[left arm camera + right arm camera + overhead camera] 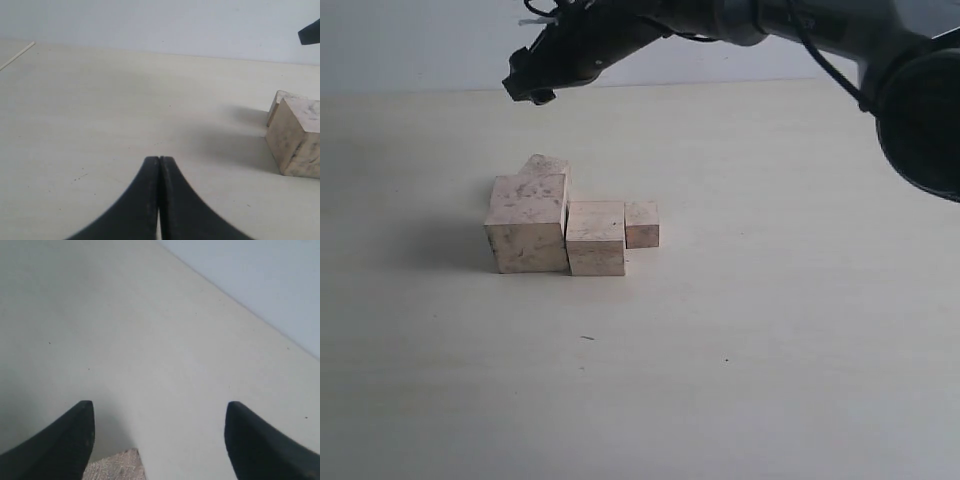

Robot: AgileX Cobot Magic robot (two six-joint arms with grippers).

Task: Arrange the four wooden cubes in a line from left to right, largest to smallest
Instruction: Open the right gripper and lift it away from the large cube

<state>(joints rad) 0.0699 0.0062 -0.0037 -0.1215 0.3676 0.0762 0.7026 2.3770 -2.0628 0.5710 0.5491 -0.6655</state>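
Note:
Four wooden cubes sit mid-table in the exterior view. The largest cube [525,225] is leftmost, a mid-sized cube [595,238] touches its right side, and a small cube [641,224] follows. A fourth cube [548,166] stands behind the largest, partly hidden. My right gripper [530,85] hovers above and behind the group, open and empty [159,412]. A cube corner [117,467] shows below its fingers [82,430]. My left gripper [159,159] is shut on nothing, over bare table, with the largest cube [300,137] off to one side.
The pale table [770,350] stretches wide on all sides of the cubes. A light wall [420,40] rises behind its far edge. The right arm [910,90] reaches in from the upper right across the middle.

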